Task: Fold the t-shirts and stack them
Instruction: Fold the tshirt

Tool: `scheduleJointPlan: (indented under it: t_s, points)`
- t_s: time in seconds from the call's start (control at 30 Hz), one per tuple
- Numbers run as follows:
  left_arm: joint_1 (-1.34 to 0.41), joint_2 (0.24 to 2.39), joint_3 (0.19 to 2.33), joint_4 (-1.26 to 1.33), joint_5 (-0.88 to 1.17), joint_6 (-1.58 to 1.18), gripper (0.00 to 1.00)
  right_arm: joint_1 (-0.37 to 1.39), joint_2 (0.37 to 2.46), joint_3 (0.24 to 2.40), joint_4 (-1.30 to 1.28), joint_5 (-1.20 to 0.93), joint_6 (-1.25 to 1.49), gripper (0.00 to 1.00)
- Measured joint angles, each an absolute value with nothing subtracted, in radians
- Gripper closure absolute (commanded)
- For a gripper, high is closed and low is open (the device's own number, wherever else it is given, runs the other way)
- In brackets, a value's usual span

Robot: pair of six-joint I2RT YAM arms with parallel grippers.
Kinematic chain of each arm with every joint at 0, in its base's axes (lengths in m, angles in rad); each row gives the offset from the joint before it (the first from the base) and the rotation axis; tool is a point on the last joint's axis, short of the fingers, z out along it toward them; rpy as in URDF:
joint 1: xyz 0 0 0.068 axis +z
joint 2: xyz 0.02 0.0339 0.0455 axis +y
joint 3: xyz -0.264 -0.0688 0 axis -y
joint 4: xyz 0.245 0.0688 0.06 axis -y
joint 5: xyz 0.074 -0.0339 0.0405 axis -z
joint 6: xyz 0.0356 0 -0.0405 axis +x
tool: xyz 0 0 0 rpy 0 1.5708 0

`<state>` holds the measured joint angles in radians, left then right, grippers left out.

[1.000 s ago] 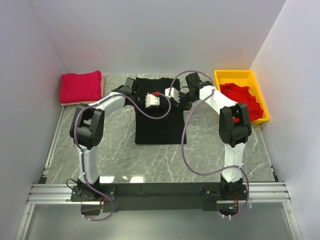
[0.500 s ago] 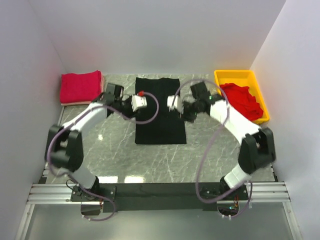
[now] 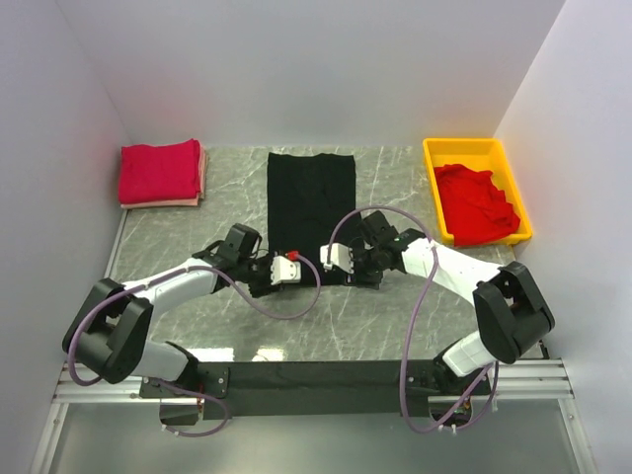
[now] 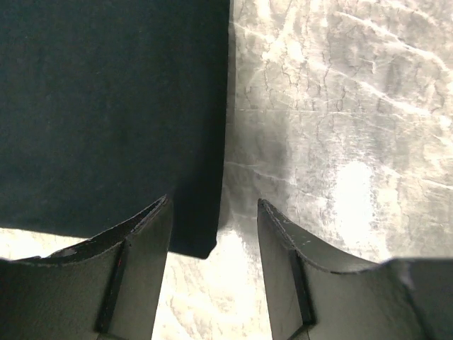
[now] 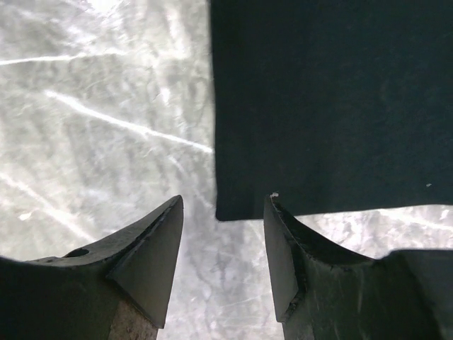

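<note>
Grey marbled surface (image 3: 326,326) lies nearest us, and over it we find both hands low at the near hem of the black t-shirt (image 3: 311,193), a long flat strip. The left hand (image 3: 271,280) has its fingers apart around the hem's left corner. The right hand (image 3: 361,274), likewise spread, straddles the right corner. Farther off we see folded red t-shirts (image 3: 158,170) stacked at the left, and at the right a yellow tray (image 3: 464,145) holding crumpled red t-shirts (image 3: 476,202).

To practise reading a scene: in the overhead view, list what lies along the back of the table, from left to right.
folded red t-shirts → black t-shirt → yellow tray holding crumpled red t-shirts
</note>
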<state>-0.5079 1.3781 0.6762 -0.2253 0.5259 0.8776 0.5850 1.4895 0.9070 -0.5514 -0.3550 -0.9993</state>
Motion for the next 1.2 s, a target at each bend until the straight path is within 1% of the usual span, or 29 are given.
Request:
scheduleJointPlan:
  t_s: [0.13,0.3,0.4,0.43,0.5,0.53,0.57,0.6,0.63,0.67,0.73,0.77,0.97,1.2]
  points:
    - [-0.534,1.378,0.65,-0.181,0.497,0.879,0.44,0.602,1.501,0.88,-0.508,-0.334,-0.992,0.49]
    - [-0.551,1.4,0.645,-0.135,0.462,0.897,0.46,0.609,1.546,0.863,-0.488,-0.313,-0.998,0.51]
    - [-0.555,1.428,0.645,-0.121,0.444,0.905,0.51,0.609,1.547,0.841,-0.48,-0.297,-1.009,0.59]
    - [-0.556,1.443,0.645,-0.118,0.437,0.908,0.54,0.609,1.552,0.84,-0.478,-0.292,-1.012,0.65]
    - [-0.558,1.464,0.645,-0.117,0.426,0.92,0.59,0.609,1.564,0.84,-0.462,-0.278,-1.015,0.74]
    - [-0.558,1.469,0.647,-0.114,0.424,0.924,0.62,0.609,1.571,0.84,-0.456,-0.274,-1.015,0.87]
    - [-0.559,1.471,0.648,-0.113,0.423,0.93,0.71,0.609,1.574,0.841,-0.448,-0.27,-1.02,0.94]
    - [-0.559,1.472,0.648,-0.113,0.419,0.936,0.74,0.609,1.575,0.841,-0.441,-0.264,-1.019,1.0]
    - [-0.56,1.473,0.648,-0.117,0.418,0.942,0.78,0.609,1.575,0.842,-0.439,-0.262,-1.015,1.0]
    - [-0.56,1.475,0.648,-0.117,0.418,0.948,0.85,0.609,1.575,0.843,-0.439,-0.26,-1.014,1.0]
    - [-0.56,1.475,0.648,-0.12,0.417,0.956,0.93,0.609,1.575,0.844,-0.44,-0.259,-1.01,1.0]
    - [-0.56,1.474,0.651,-0.125,0.417,0.959,0.99,0.609,1.575,0.844,-0.44,-0.259,-1.007,1.0]
    - [-0.569,1.423,0.655,-0.196,0.424,0.967,0.99,0.609,1.507,0.844,-0.487,-0.282,-0.979,1.0]
    - [-0.614,1.235,0.641,-0.31,0.459,0.963,0.99,0.644,1.292,0.826,-0.557,-0.335,-0.938,1.0]
